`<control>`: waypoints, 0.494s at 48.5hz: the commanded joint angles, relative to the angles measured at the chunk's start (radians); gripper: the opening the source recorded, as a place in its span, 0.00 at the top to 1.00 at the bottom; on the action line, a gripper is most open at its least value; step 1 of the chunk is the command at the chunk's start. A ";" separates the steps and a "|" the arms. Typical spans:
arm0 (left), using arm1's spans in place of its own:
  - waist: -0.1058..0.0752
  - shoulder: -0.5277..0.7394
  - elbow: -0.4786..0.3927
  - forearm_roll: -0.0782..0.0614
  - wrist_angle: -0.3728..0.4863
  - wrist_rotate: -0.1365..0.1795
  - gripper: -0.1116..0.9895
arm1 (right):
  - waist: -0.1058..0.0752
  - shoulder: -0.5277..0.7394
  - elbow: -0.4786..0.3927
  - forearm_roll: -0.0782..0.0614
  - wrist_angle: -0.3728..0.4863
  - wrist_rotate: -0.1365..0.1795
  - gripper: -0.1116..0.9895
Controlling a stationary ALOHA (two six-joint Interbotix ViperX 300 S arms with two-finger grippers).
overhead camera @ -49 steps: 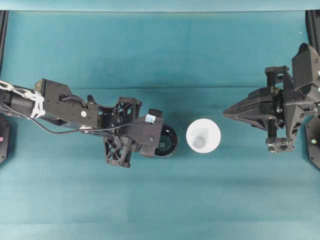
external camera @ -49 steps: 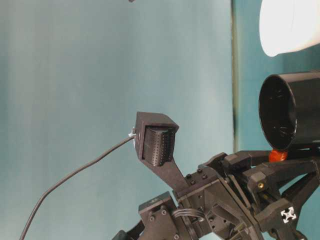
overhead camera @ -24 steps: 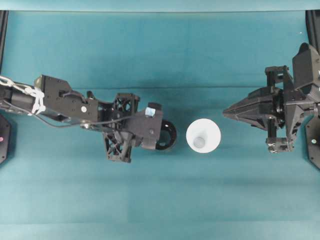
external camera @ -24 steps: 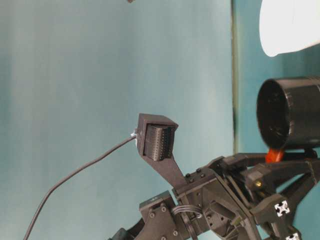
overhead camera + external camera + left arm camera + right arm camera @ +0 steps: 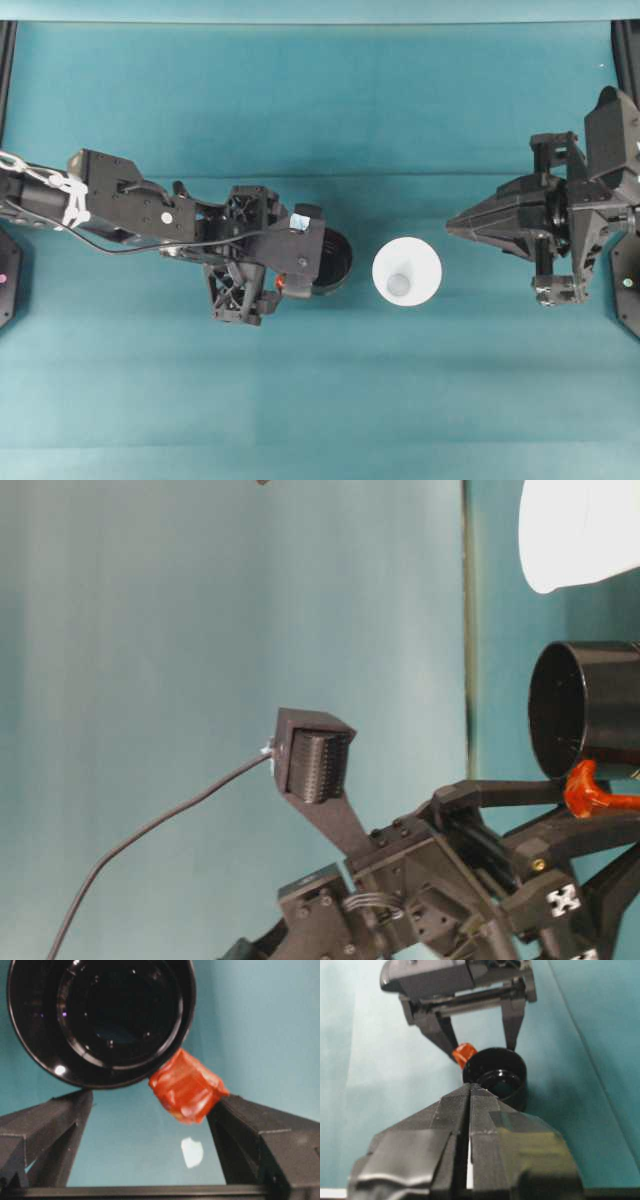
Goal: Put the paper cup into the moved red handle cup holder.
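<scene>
The white paper cup (image 5: 407, 272) stands upright at mid-table, its rim also large in the table-level view (image 5: 575, 530). Just left of it stands the black red handle cup holder (image 5: 328, 262), mouth up (image 5: 100, 1015). Its orange-red handle (image 5: 187, 1085) sticks out toward my left gripper (image 5: 152, 1100). That gripper (image 5: 303, 270) is open, and the handle sits loose between the fingers, close to the right finger (image 5: 260, 1145). My right gripper (image 5: 452, 228) hovers right of the paper cup, shut on nothing, with the holder (image 5: 497, 1077) beyond its tips (image 5: 470, 1092).
The teal table cloth (image 5: 320, 400) is bare in front of and behind the two cups. Black arm bases (image 5: 628, 285) stand at the left and right table edges. A cable (image 5: 130, 250) trails along the left arm.
My left gripper has opened and let go of the red handle, which now shows beside it. The holder has shifted slightly toward the table's far side. The right arm and the paper cup stayed still.
</scene>
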 commanded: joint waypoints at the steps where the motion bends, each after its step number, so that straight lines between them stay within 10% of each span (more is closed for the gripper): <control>1: -0.002 -0.075 -0.005 0.002 0.000 0.000 0.03 | -0.003 -0.002 -0.012 0.008 -0.005 0.037 0.99; 13: -0.002 -0.282 0.038 0.002 0.008 -0.002 0.04 | -0.063 0.017 -0.031 0.005 0.087 0.204 0.98; 24: -0.003 -0.448 0.137 0.002 0.041 -0.003 0.04 | -0.086 0.098 -0.103 0.002 0.196 0.225 0.93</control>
